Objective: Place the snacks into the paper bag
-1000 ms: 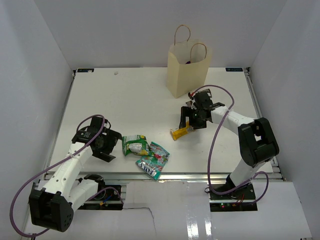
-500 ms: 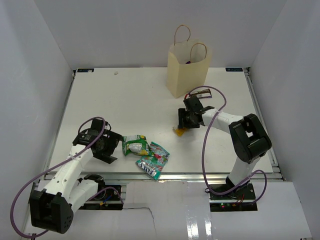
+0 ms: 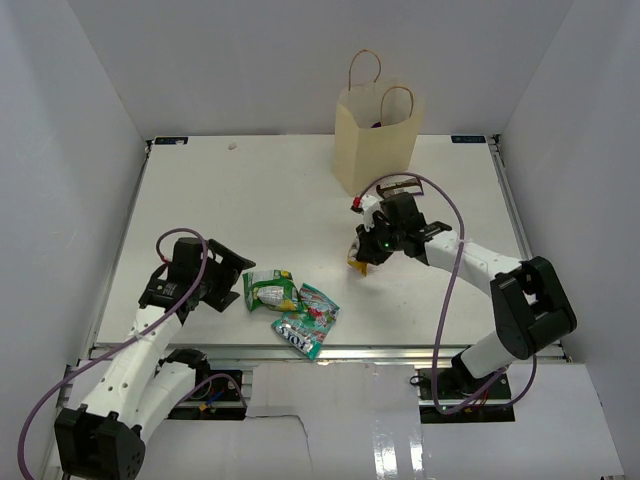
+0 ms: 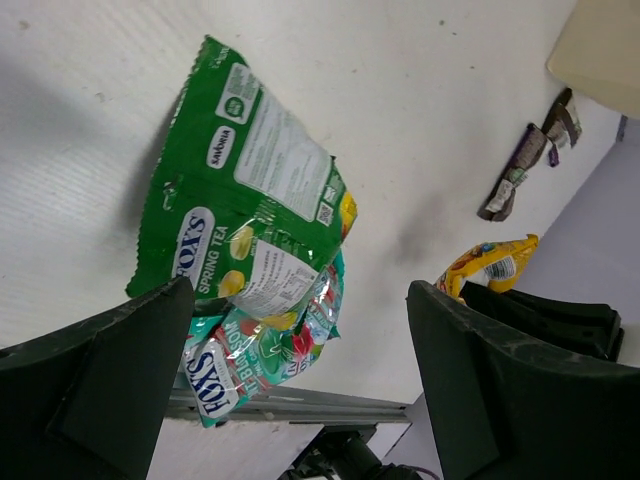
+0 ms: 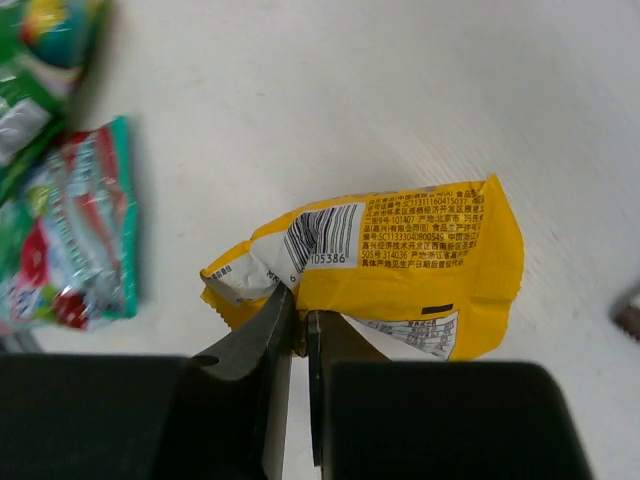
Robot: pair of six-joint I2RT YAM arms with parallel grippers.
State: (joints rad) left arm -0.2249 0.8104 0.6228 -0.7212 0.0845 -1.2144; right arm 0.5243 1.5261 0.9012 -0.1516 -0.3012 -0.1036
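1. Changed since a second ago: right pincer (image 3: 366, 256), then spread wide above the yellow packet (image 3: 357, 265), has closed on it. The right arm's elbow now lies farther out from the paper bag (image 3: 375, 140). The left arm has edged slightly forward.
2. Right pincer (image 5: 298, 322): jaws nearly together, clamped on the crimped end seam of the yellow packet (image 5: 400, 260), barcode side up. It sits in front of the paper bag, on the near side, well apart from it.
3. Yellow packet: gripped at one end, the rest resting on or just above the counter (image 3: 250, 190); which of the two cannot be told.
4. Left pincer (image 3: 222, 285): jaws spread wide, holding nothing. It is far to the near left of the paper bag, just beside the green pouch (image 3: 270, 290).
5. Left pincer (image 4: 300, 295), wrist view: both dark fingers (image 4: 110, 390) frame the green pouch (image 4: 250, 220) without touching it.
6. Teal pouch (image 3: 308, 322): flat on the counter, partly under the green pouch's near edge, farther from the paper bag than anything else; also seen from the left wrist (image 4: 260, 350).
7. Thin dark bar (image 4: 525, 165): lying on the counter near the paper bag's (image 4: 600, 50) foot.
8. Paper bag: upright at the counter's far side, both loop handles standing.
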